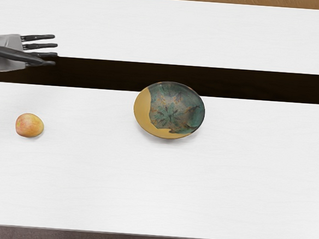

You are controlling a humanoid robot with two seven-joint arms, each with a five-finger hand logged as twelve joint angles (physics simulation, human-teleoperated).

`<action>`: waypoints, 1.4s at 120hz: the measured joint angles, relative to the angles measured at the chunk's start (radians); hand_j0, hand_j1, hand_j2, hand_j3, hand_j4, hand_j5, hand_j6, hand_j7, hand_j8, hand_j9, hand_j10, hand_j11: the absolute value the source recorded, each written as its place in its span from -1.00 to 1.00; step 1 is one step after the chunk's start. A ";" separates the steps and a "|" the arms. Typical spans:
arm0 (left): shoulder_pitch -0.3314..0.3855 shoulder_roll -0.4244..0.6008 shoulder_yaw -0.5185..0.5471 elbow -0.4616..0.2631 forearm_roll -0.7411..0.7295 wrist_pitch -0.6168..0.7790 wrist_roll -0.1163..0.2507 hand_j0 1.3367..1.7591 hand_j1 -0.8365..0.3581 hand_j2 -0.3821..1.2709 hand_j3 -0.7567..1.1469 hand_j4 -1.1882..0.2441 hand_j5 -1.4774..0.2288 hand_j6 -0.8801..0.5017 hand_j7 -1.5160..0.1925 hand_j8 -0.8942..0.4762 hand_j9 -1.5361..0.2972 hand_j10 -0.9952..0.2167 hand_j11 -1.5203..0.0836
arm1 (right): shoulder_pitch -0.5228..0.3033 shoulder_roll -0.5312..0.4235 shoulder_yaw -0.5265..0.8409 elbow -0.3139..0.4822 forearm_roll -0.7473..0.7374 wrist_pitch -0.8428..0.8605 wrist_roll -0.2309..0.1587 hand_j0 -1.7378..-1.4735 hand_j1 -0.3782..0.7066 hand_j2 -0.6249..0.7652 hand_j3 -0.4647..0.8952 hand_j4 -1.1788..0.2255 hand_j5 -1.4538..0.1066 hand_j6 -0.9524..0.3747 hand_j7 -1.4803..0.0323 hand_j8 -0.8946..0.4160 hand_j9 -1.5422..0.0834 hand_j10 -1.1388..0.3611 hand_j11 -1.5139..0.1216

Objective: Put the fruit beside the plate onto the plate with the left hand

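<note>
Small round yellow-orange fruit (29, 125) lies on white table (154, 195), far left, well apart from round green-and-ochre glazed plate (169, 110) at centre. Left hand (22, 51) hovers upper left, above the fruit, dark fingers (39, 37) straight, slightly spread, holding nothing.

We see our left hand (19, 52) as a smooth light grey palm with slim black fingers (39, 37) rounded at their tips.

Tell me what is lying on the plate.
Nothing: the plate shows its whole teal and ochre face. The yellow-red fruit lies apart on the table, toward the picture's left. The table surface under the plate is bare.
</note>
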State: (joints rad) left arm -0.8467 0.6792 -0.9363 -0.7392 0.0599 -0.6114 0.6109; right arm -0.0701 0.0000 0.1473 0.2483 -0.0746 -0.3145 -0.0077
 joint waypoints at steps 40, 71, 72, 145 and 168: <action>0.014 -0.010 0.010 -0.049 0.035 0.000 0.000 0.52 0.59 -0.49 -0.21 0.39 0.43 -0.01 0.48 0.02 0.40 0.32 0.58 | 0.001 0.000 0.001 0.000 0.000 0.000 0.000 -0.40 -0.95 -0.10 -0.32 0.68 0.86 0.43 0.96 0.36 0.90 0.52 0.85; 0.090 0.151 -0.004 -0.466 0.340 0.000 0.000 0.52 0.43 -0.47 -0.21 0.28 0.31 -0.12 0.36 -0.09 0.29 0.19 0.45 | 0.001 0.000 0.001 0.000 -0.001 0.000 0.000 -0.40 -0.95 -0.10 -0.32 0.68 0.86 0.43 0.96 0.36 0.90 0.52 0.85; 0.090 0.150 -0.004 -0.476 0.355 0.000 0.000 0.52 0.43 -0.47 -0.21 0.27 0.31 -0.12 0.35 -0.10 0.28 0.19 0.45 | 0.001 0.000 0.001 0.000 -0.001 0.000 0.000 -0.40 -0.95 -0.10 -0.32 0.68 0.86 0.43 0.96 0.36 0.90 0.52 0.85; 0.106 0.208 0.225 -0.809 1.091 0.163 0.000 0.52 0.37 -0.46 -0.20 0.23 0.26 -0.18 0.31 -0.15 0.24 0.13 0.40 | 0.006 0.000 0.001 0.000 -0.002 0.000 0.000 -0.40 -0.95 -0.10 -0.32 0.68 0.86 0.43 0.96 0.36 0.90 0.52 0.85; 0.103 0.157 0.314 -0.768 1.138 0.216 0.000 0.52 0.38 -0.46 -0.20 0.23 0.27 -0.18 0.31 -0.15 0.24 0.13 0.40 | 0.006 0.000 0.001 0.000 -0.002 0.000 0.000 -0.40 -0.95 -0.10 -0.32 0.68 0.86 0.43 0.96 0.36 0.90 0.52 0.85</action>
State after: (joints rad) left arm -0.7439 0.8359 -0.6226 -1.5069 1.1981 -0.3951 0.6109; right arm -0.0640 0.0000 0.1488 0.2485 -0.0769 -0.3145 -0.0077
